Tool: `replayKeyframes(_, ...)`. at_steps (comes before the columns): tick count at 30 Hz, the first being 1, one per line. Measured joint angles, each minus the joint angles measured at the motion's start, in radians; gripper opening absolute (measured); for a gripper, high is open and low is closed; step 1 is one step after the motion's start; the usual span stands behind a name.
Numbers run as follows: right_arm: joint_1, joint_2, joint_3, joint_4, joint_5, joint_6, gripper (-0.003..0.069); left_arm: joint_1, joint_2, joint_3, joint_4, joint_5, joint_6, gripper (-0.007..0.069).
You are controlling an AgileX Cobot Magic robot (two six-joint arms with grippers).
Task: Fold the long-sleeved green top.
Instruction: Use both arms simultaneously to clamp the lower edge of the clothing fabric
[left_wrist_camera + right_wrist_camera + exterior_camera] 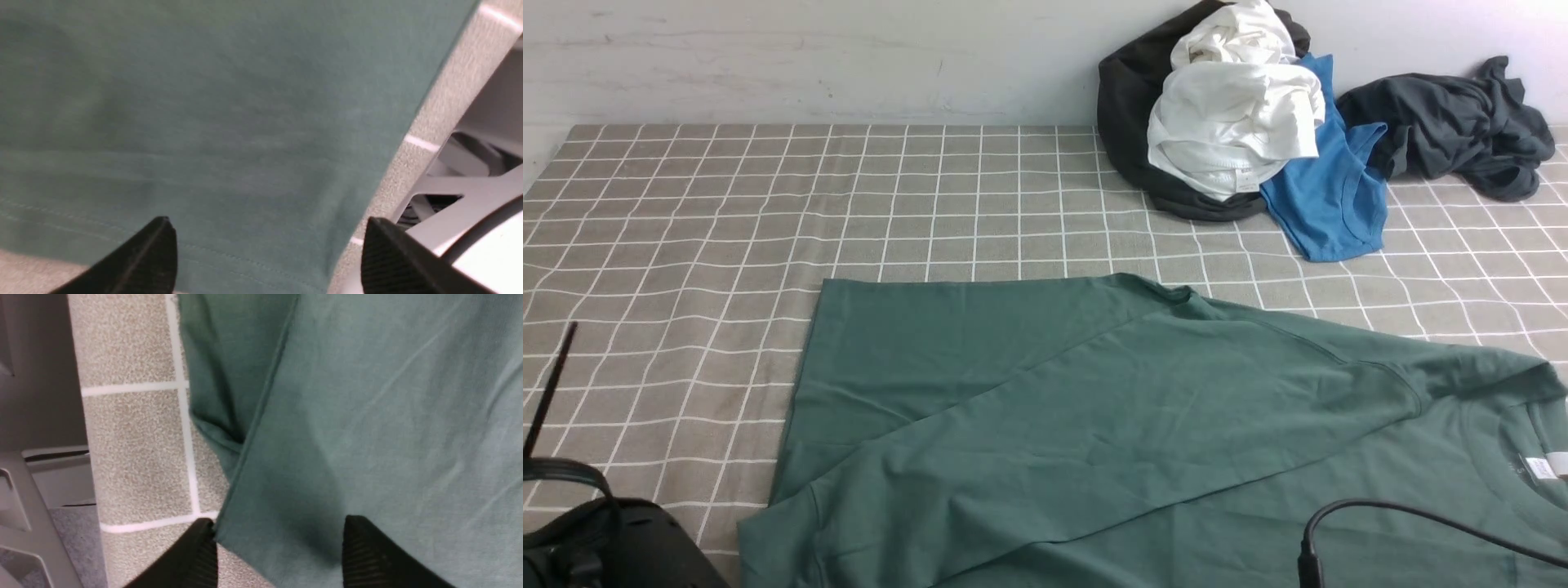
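Front view: the green long-sleeved top [1094, 408] lies partly folded on the checked cloth [686, 245] at the near edge; it is soft, light jersey, likely to sag. Left wrist view: the left gripper [267, 230], jaws wide and empty, hovers over the stitched hem, probably the firmest hold. Right wrist view: the right gripper [281, 526], jaws apart and empty, straddles a folded edge.

Diffuse, even indoor light, moderately bright. Front view sharp; white garments [1233, 122] at the far edge of the tabletop [768, 188] nearly blown out, shadows faint. Both wrist views soft, out of focus at close range; one dim shadow on the green long-sleeved top [318, 506].
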Motion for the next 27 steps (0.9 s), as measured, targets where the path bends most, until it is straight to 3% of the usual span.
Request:
replayKeyframes(6,0.0,0.036,0.0,-0.008,-0.031,0.0,0.0256,-0.074,-0.001,0.024,0.0,-0.023,0.038,0.0552)
replayKeyframes(7,0.0,0.037,-0.002,-0.015,-0.035,0.004,0.019,-0.087,-0.001,0.025,0.001,-0.026,0.042,0.0552)
replayKeyframes(9,0.0,0.038,-0.008,-0.021,-0.032,0.013,0.015,-0.091,-0.001,0.025,0.002,-0.026,0.043,0.0552)
replayKeyframes(10,0.0,0.038,-0.033,-0.04,-0.007,0.044,0.0076,-0.092,-0.001,0.026,0.003,-0.027,0.043,0.0552)
replayKeyframes(12,0.0,0.038,-0.076,-0.076,0.036,0.089,0.0024,-0.092,-0.001,0.026,0.007,-0.027,0.043,0.0552)
replayKeyframes(19,-0.021,0.039,-0.246,-0.183,0.216,0.195,0.0009,-0.092,-0.001,0.026,0.034,-0.05,0.044,0.0552)
replayKeyframes(27,-0.129,0.041,-0.301,-0.129,0.254,0.203,0.0009,-0.092,0.062,0.026,0.046,-0.109,0.044,0.0552)
